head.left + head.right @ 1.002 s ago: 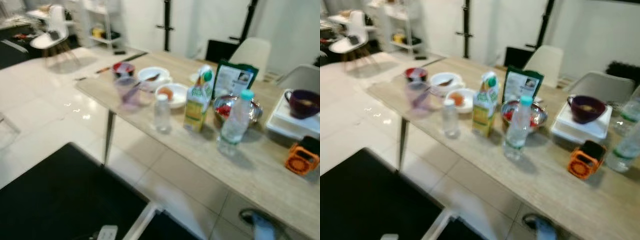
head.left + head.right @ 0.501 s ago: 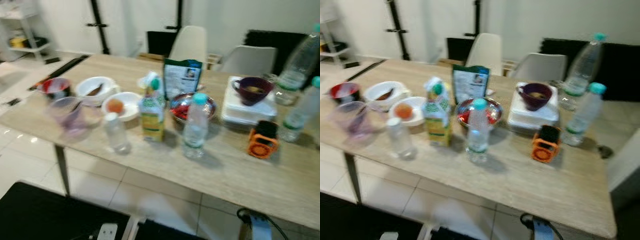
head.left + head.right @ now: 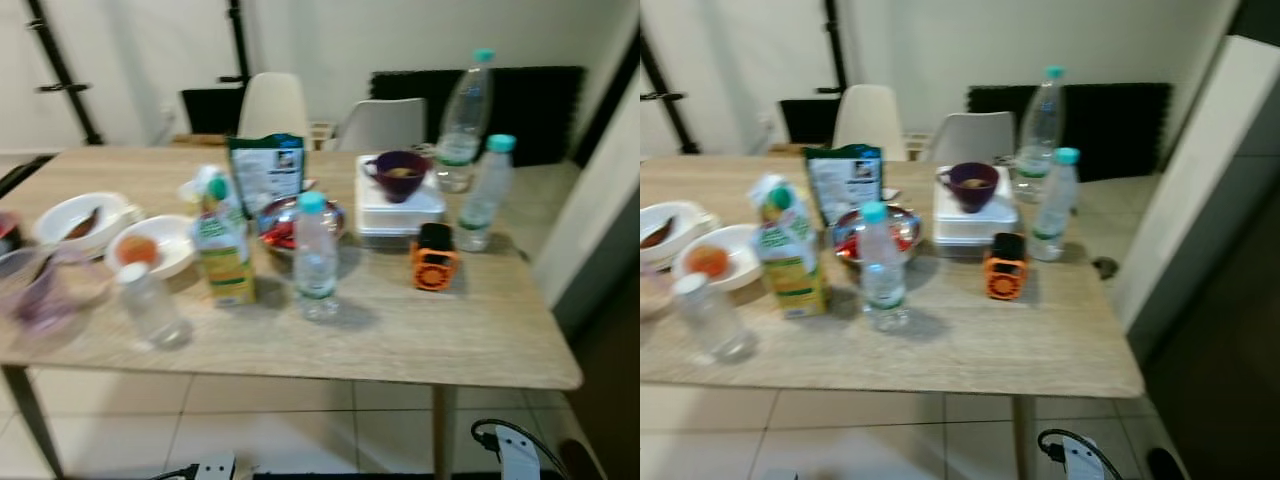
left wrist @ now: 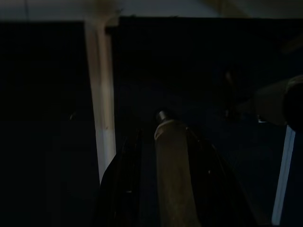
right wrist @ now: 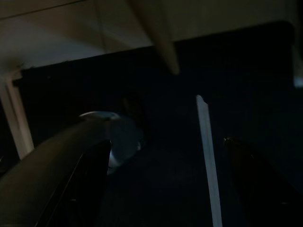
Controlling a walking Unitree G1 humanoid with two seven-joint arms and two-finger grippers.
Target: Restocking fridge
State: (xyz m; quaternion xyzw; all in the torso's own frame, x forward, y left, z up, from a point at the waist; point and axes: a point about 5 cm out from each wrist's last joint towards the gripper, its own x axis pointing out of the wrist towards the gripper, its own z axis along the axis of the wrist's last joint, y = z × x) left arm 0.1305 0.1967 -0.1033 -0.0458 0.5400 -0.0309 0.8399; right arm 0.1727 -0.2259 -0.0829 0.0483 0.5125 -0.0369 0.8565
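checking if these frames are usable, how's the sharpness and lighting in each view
Left and right eye views: evenly lit but softly blurred, so the label on the juice carton is unreadable and the clear bottle has soft edges. Left and right wrist views: very dark, the black fingers only faintly visible, some paler shapes clearer.

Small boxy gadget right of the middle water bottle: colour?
Orange with a black top; clearest in the right eye view.

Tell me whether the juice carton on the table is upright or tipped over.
Upright: the juice carton stands on its base on the table, green cap on top.
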